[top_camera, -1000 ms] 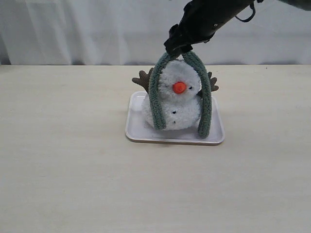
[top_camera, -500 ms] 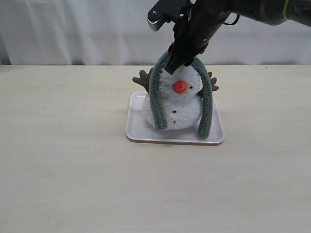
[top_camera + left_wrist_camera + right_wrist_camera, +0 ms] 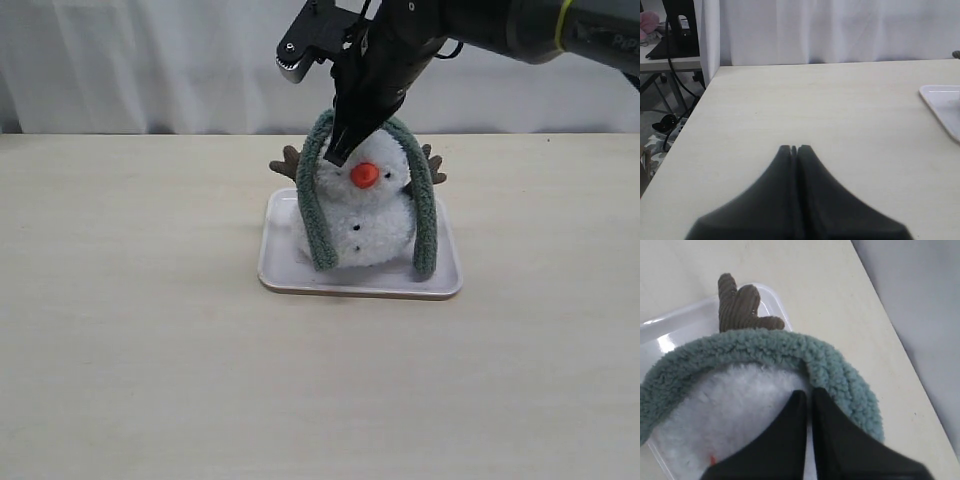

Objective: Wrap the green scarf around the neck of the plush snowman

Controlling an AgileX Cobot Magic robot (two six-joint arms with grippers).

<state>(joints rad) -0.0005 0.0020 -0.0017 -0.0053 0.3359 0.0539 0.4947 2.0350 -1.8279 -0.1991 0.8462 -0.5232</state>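
Right gripper (image 3: 336,156) has swung forward and closed empty, fingers together. Scarf (image 3: 311,205) merely draped over snowman (image 3: 368,228); neck (image 3: 372,202) remains unwrapped.

The exterior view faces the tray (image 3: 350,287) frontally; the left wrist sees its edge from afar, the right wrist closely.

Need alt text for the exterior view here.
A green scarf is draped over the head of a plush snowman, both ends dangling to the white tray it sits in. The right arm's shut tool points down at the head, beside the scarf.
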